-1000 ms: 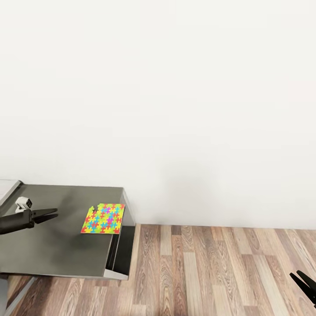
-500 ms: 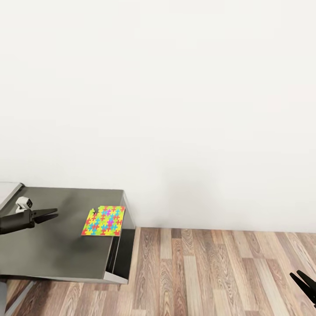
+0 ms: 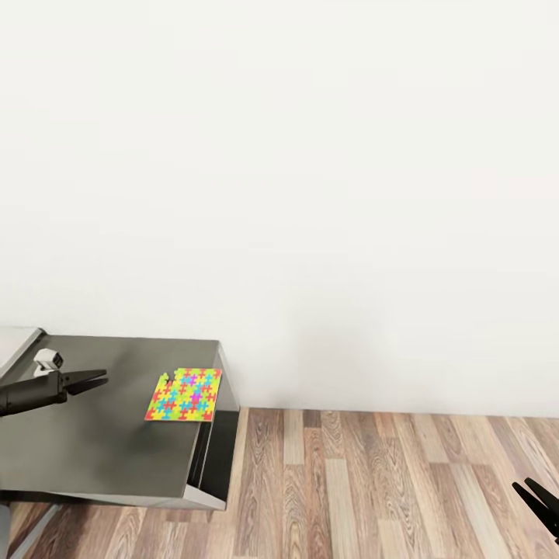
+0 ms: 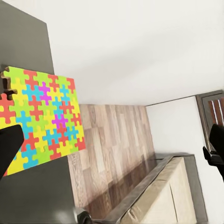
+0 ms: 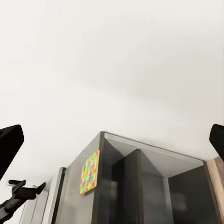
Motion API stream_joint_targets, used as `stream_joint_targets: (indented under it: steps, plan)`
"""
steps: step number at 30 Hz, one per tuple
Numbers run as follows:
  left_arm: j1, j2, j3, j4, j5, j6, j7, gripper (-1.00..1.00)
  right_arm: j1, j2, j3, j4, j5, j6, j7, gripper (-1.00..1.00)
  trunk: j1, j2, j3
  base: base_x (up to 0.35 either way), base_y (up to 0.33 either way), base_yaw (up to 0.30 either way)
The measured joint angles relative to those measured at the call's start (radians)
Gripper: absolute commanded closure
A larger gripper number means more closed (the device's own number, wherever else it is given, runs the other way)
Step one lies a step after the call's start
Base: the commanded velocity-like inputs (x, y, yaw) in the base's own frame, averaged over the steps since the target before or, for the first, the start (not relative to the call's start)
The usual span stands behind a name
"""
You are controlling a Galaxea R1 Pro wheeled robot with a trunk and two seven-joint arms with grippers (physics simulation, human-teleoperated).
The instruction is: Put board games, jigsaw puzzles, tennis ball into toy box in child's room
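Left gripper [image 3: 93, 380] with black fingers parted, empty, above the dark grey table top [image 3: 93, 435].
The thin mosaic jigsaw puzzle slab [image 3: 184, 394] lies flat near the table's edge; a careless push could slide it onto the wood-plank floor [image 3: 373, 489].
Right gripper [image 3: 536, 497] hangs spread, well apart.

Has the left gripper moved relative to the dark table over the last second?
Yes, slightly. Against the table's far edge and the jigsaw puzzle, the left gripper has edged toward the puzzle; the gap between them is a little smaller.
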Motion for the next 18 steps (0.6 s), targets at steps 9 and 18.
stream_joint_targets:
  steps: [9, 18]
  plan:
    - [0.0, -0.002, 0.0, 0.0, 0.001, -0.017, 0.0, -1.0, 0.0, -0.001, 0.0, 0.001, 0.0, 0.0, 0.0, -1.0, 0.0, 0.0, 0.015, 0.0, 0.0, 0.0]
    - [0.0, -0.006, 0.0, 0.0, -0.001, -0.019, 0.0, -1.0, 0.0, -0.001, 0.0, 0.002, 0.0, 0.0, 0.0, -1.0, 0.0, 0.0, 0.029, 0.0, 0.0, 0.0]
